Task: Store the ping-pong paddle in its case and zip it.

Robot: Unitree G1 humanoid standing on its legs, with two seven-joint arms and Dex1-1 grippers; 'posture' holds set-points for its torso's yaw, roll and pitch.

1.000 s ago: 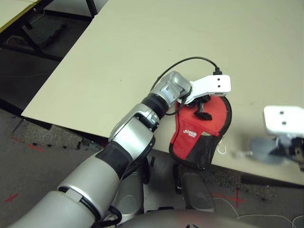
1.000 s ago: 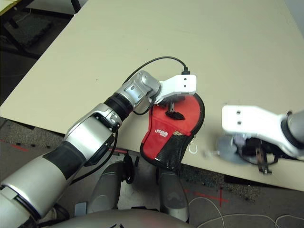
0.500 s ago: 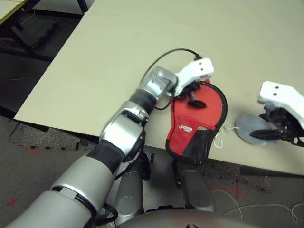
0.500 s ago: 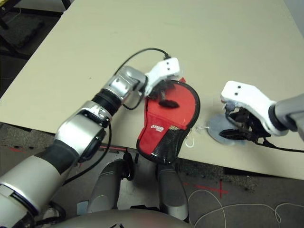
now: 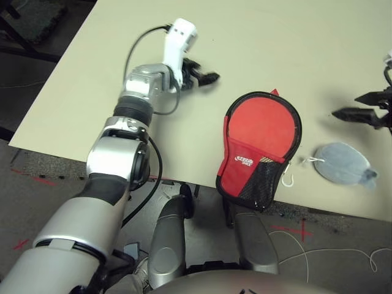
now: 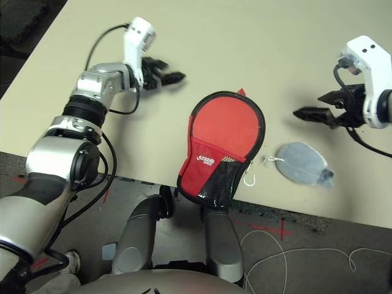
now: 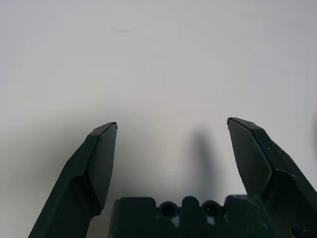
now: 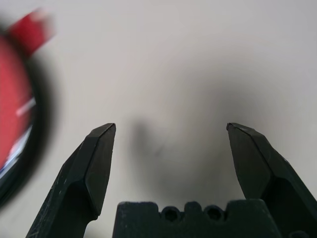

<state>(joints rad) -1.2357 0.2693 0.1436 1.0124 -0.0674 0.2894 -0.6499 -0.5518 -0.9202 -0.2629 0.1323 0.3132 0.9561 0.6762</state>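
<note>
- And here's the left gripper point(image 7: 172, 121), jaws spread wide, nothing between them, hovering over the table point(image 5: 122, 110) on the left edge's side of the case.
- Over on the other side, the right gripper point(image 8: 171, 124) matches it: wide open, gripping nothing, above the table and clear of the case.
- Centre stage, the red, black-edged case point(image 6: 223, 125) lies at the near edge, its broad end on the table, its narrow end poking out past that edge!
- Logo and black mesh pocket point(image 6: 217, 184) face up, and a little red tab point(image 6: 241, 92) peeks out at the far end.
- The paddle? From this angle I can't fairly say whether it's inside the case.
- Just beside the case, near the near edge, there's a white hook point(image 6: 249, 179).
- Further right along that edge lies the grey pouch point(image 6: 301, 163), its white cord point(image 6: 271, 160) pointing toward the case.
- Down on the floor, a person's shoe point(image 6: 72, 262).
</note>
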